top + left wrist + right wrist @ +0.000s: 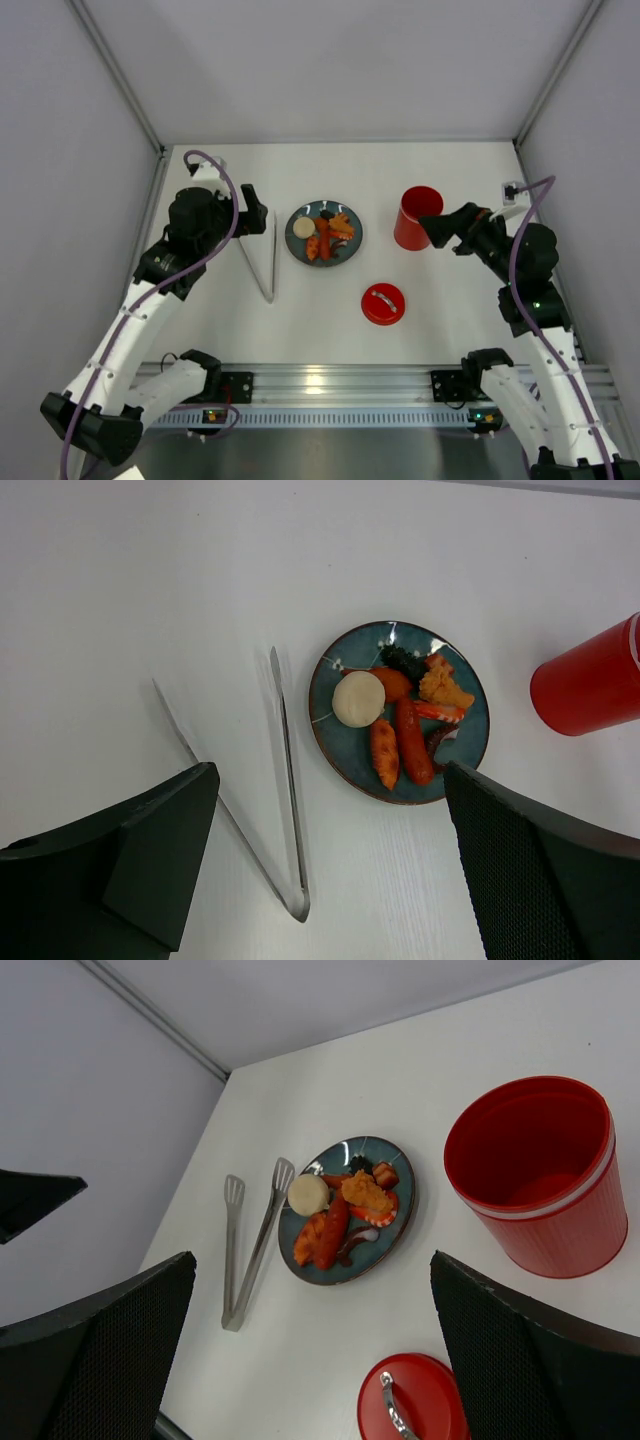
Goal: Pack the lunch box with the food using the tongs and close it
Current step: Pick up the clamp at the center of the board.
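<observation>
Left gripper (325,775), right gripper (312,1257) spread wide, empty; lunch box (590,680) cropped in left wrist view.

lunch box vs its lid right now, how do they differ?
The lunch box is a tall tub standing upright, mouth open; the lid is a flat disc lying on the table. The lunch box has a pale band below its rim; the lid carries a small silver handle, facing up. The lid sits apart from the lunch box, closer to the table's near edge. Both are red and round.
</observation>
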Controlling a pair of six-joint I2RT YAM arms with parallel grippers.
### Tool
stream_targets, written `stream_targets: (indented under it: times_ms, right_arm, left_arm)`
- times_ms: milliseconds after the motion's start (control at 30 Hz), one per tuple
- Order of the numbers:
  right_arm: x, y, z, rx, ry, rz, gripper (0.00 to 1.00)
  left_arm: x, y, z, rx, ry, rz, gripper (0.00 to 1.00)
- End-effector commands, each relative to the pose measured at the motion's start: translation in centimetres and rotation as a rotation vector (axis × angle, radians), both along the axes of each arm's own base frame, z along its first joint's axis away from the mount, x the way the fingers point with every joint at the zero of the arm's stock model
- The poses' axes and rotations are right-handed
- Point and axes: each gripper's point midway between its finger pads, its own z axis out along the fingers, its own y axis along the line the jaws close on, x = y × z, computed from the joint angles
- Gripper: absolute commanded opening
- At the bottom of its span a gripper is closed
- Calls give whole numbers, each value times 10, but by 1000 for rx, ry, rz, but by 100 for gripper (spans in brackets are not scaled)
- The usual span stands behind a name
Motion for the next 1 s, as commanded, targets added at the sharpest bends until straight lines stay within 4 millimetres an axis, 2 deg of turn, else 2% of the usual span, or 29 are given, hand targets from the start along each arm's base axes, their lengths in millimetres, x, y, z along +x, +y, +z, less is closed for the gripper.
stream_targets:
  times_ms: [0,300,533,633,667,900,967]
  right_arm:
    - [-3,-4,3,-4,-13,-12,99]
    - [-4,-6,-1,-24,1,-23,99]
    - [-4,-6,-4,-22,10,-24,99]
    - [-5,-6,-4,-26,21,-21,99]
    - [-5,-6,-5,-28,23,-22,100]
    - [-6,-6,-8,-31,42,-19,99]
    - [-7,-5,-8,-30,50,-9,99]
  left_arm:
    - [1,0,-2,0,2,2,99]
    - [3,-1,-5,7,14,1,99]
    - [8,-1,-17,18,56,13,99]
    - [15,-1,-29,24,115,46,99]
    - [19,-2,-45,40,176,55,99]
    - [36,-18,-87,-41,346,128,99]
    - [40,-13,-100,-28,371,175,99]
